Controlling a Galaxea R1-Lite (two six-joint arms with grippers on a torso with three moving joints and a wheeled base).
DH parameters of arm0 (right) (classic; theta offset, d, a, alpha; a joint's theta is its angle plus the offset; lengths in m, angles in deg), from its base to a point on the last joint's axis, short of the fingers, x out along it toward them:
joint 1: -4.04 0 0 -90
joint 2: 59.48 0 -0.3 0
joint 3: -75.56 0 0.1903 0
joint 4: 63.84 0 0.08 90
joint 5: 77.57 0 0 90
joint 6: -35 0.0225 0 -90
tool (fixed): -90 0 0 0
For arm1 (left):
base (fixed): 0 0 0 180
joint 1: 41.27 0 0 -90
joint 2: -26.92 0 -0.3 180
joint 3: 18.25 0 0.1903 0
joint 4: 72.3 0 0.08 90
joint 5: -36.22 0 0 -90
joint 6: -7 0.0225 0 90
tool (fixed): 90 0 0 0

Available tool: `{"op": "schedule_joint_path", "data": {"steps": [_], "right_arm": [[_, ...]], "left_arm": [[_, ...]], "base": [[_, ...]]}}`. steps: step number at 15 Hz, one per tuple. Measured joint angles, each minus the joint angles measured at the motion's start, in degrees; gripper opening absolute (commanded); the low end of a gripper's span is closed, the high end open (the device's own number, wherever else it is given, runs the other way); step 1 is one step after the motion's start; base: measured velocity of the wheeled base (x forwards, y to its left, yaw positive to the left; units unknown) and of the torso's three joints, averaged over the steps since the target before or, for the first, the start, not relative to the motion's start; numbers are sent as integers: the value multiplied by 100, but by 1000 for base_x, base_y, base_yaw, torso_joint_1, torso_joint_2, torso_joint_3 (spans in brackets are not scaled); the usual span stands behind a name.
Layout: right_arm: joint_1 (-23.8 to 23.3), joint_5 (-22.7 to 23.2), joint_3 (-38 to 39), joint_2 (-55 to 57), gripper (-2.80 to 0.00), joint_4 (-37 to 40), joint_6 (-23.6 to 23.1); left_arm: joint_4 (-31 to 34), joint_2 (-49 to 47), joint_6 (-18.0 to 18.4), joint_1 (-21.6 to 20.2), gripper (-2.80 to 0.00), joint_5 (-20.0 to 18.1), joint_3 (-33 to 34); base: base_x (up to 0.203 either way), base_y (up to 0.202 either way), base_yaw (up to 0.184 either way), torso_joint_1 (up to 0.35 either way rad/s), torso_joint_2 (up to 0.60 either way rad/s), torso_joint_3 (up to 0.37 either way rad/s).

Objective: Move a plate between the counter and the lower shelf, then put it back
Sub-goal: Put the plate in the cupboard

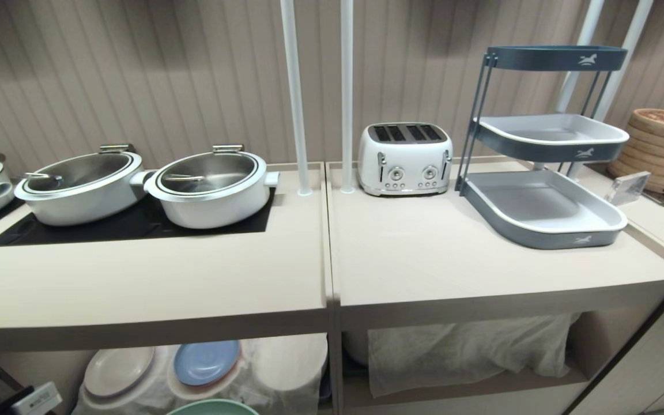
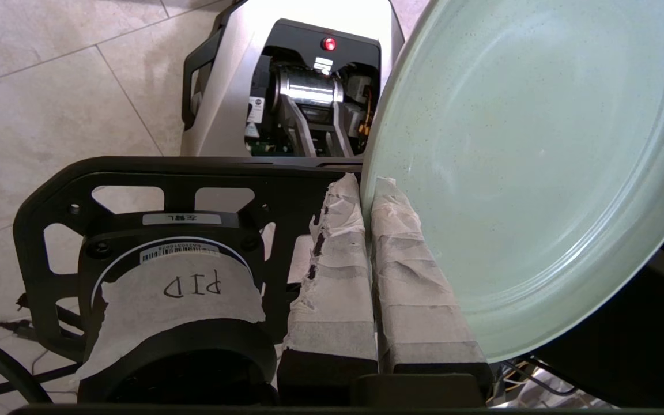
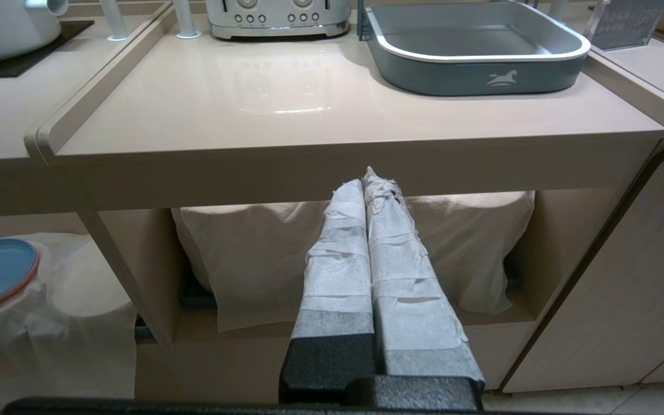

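Your left gripper was pinching the rim of the plate, one tape-wrapped finger on each face of the edge, with the mint-green plate standing out beyond the fingertips. Only the left wrist view showed that grip; behind the plate it also took in the robot's base and the tiled floor, so the plate was held out in the open, resting neither on the counter nor on the shelf.

From the head view you got just a green arc of that plate at the bottom edge, in front of and below the lower shelf, with no gripper visible there. That view did give you what the wrist could not: the cream plate and the blue plate lying side by side on cloth-draped stacks in the shelf, and above them the counter with white pots on the black cooktop, a toaster and the tiered tray rack.

Your right gripper had its wrapped fingers pressed together on nothing, pointing at the right-hand shelf bay, where a white cloth hung over the stacks under the counter's front edge. The blue plate showed at the edge of that view too.
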Motion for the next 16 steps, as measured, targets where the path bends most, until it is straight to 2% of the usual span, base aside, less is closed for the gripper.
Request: {"op": "schedule_joint_path", "data": {"steps": [6,16], "right_arm": [[0,1,0,0,-280,0,3],[0,3,0,0,-280,0,5]], "left_arm": [[-7,-55,-6,-2,-280,-12,0],[-41,-251,-28,-13,-280,43,-45]], "base": [[0,0,0,-94,198,103],[0,0,0,-140,300,154]]}}
